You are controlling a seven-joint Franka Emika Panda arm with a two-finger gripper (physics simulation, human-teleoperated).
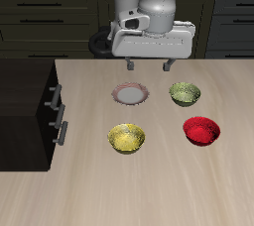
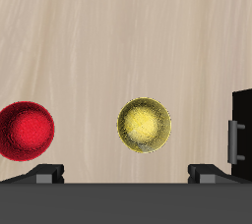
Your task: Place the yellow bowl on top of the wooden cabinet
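The yellow bowl [image 1: 127, 138] sits upright on the worktop [image 1: 149, 190], untouched, nearer the front edge than the small white plate [image 1: 129, 94]. The red bowl [image 1: 201, 130] lies beside it, well apart, with the olive-green bowl [image 1: 185, 93] farther back. The wooden cabinet [image 1: 25, 111] stands at the worktop's edge, its silver-handled drawer fronts facing the bowls and its flat top bare.

The gripper [image 1: 147, 64] hangs high above the worktop, back behind the plate, and carries nothing. Its jaws stand wide apart; in the wrist view the yellow bowl [image 2: 144, 126] shows between the two fingertips [image 2: 43, 175], with the red bowl [image 2: 27, 131] off to one side and the cabinet [image 2: 242, 128] on the other.

By my reading the task is at its start: the reach toward the bowl is in hand, nothing grasped yet. The next move calls for bringing the gripper forward and down over the yellow bowl, one finger inside the rim and one outside, before closing.
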